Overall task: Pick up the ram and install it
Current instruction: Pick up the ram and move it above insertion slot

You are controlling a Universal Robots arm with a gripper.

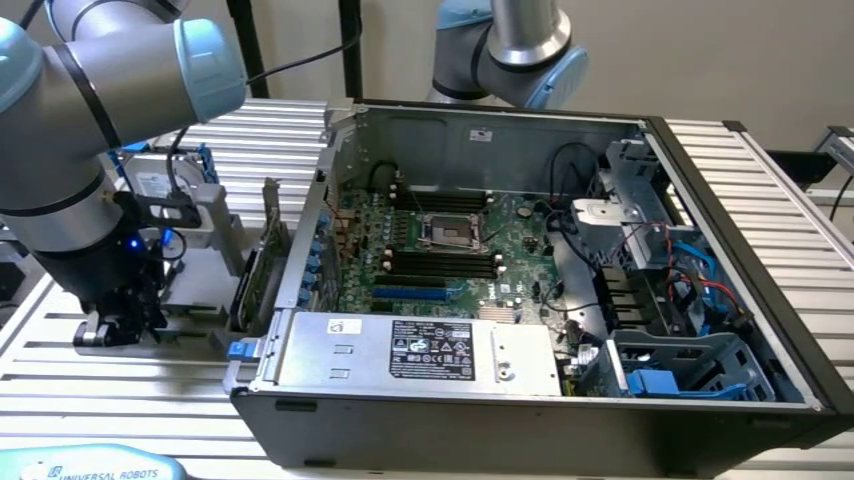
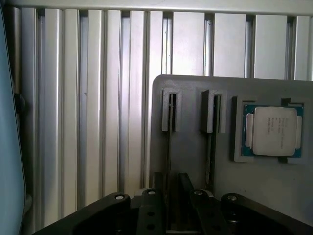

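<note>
The gripper [image 2: 171,208] hangs low over the gray tray [image 2: 195,161] with its jaws apart. One stands on each side of the ram stick [image 2: 169,147], which sits on edge in its slot, and a sliver of tray shows between the stick and one jaw, so nothing is clamped yet. The likeliest trouble is an uneven squeeze. The stick looks nearer one jaw than the other, so closing could push it sideways, tilt it in the slot brackets or bend the thin board. A tilted stick could then bind in the brackets and drag the tray along the slatted table [image 2: 98,98]. A second stick [image 2: 212,147] stands near, and a wide jaw could brush it. The wrist view gives the close detail: both sticks edge-on and the square silver chip [image 2: 274,129] in its pocket at the tray's far side. The exterior view gives the wider layout: the gripper [image 1: 114,332] down beside the open computer case [image 1: 534,430], the black memory slots [image 1: 434,262] on the board well apart from the tray, and a green card [image 1: 260,275] standing upright between them.
</note>
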